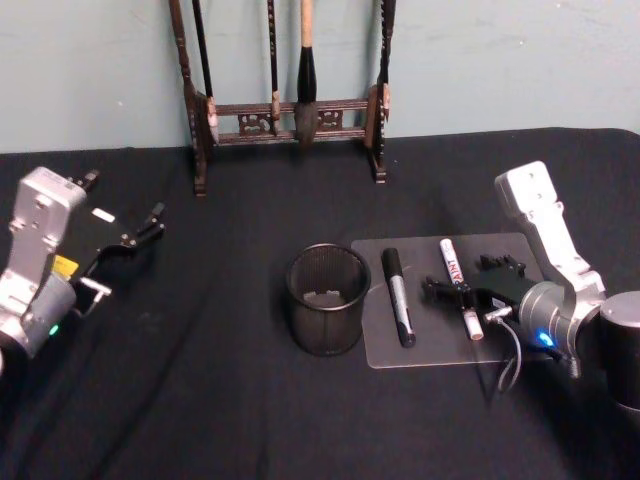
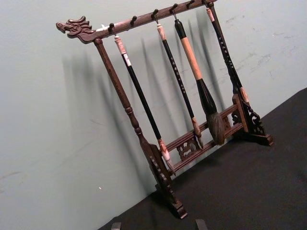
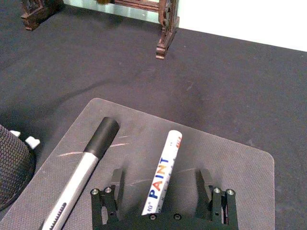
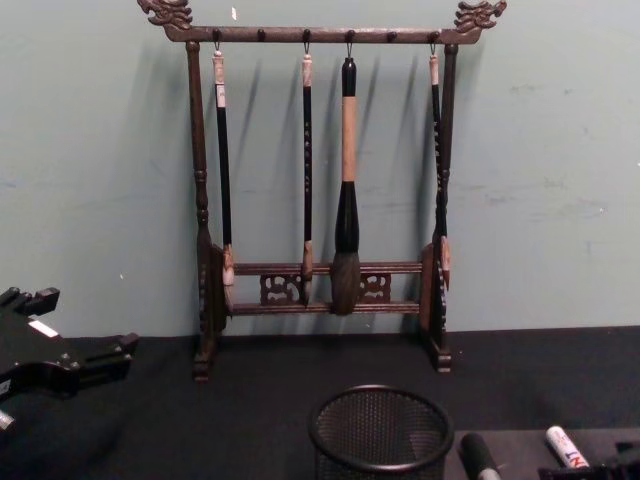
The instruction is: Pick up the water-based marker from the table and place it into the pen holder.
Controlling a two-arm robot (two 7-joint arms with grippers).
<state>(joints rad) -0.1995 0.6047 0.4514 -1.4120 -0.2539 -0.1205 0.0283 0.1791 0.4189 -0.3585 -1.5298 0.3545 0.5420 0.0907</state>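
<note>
Straddling the white marker (image 1: 452, 262) near the desk's right edge with right gripper (image 3: 159, 178) fingers spread, readying a pinch; idling left gripper (image 1: 130, 245) spread-fingered at left edge.

Pen holder (image 4: 380, 432): we find its base cut off at the chest view's edge. Beside it, white marker (image 3: 165, 158): part hidden behind right gripper (image 3: 159, 175).

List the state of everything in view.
white paint marker, lying on the mat, ungrasped.
silver marker, lying on the mat.
pen holder, upright, no marker inside.
right gripper, open, astride the white paint marker.
left gripper, open, parked left.
brush rack, upright, four brushes hung.
</note>
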